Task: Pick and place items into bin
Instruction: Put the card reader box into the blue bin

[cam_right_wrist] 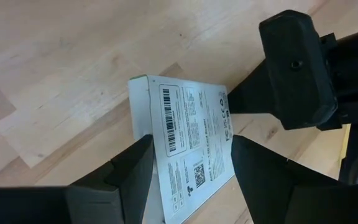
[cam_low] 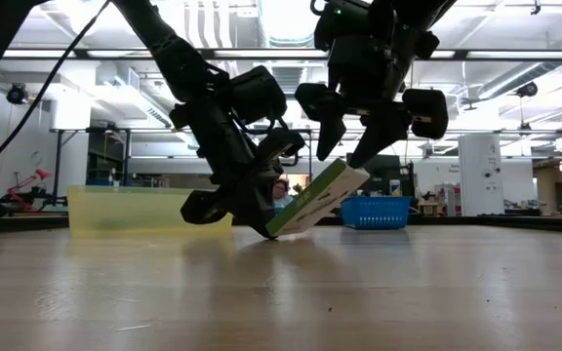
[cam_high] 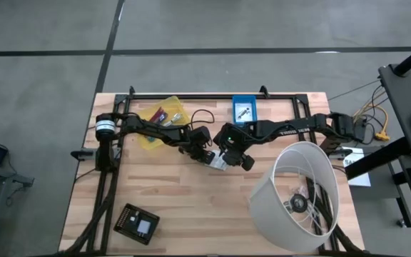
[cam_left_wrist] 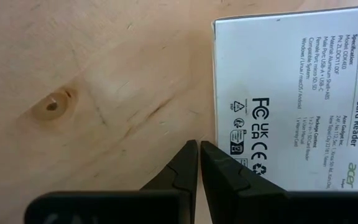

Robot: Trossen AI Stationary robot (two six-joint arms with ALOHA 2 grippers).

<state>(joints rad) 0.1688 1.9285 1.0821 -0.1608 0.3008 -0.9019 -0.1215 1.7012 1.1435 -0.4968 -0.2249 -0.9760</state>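
A white printed packet [cam_high: 218, 163] stands tilted at the table's middle, its lower end on the wood [cam_low: 273, 232] and its upper end raised. My right gripper [cam_right_wrist: 191, 155] comes down on the upper end, a finger on each side. My left gripper [cam_left_wrist: 197, 148] is shut, low at the packet's lower end [cam_low: 260, 226]. A yellow bin [cam_high: 148, 139] at the far left holds some small items. Other loose items show on the table. My right gripper is still part open around the packet, at the raised end [cam_low: 347, 175]. The fingers come from above, slanting down, across the packet. The packet is tilted, its lower end on the table. My left gripper's shut fingers [cam_left_wrist: 219, 165] lie against the packet's edge near a lower corner [cam_left_wrist: 219, 134], low over the table, coming from the table's left. Whether they reach under it I cannot tell.
A blue bin [cam_high: 244, 109] stands at the far edge's middle, behind the grippers. A big white lampshade [cam_high: 298, 196] lies at the near right. A flat black square device [cam_high: 138, 223] lies at the near left. Bare wood lies in front of the grippers.
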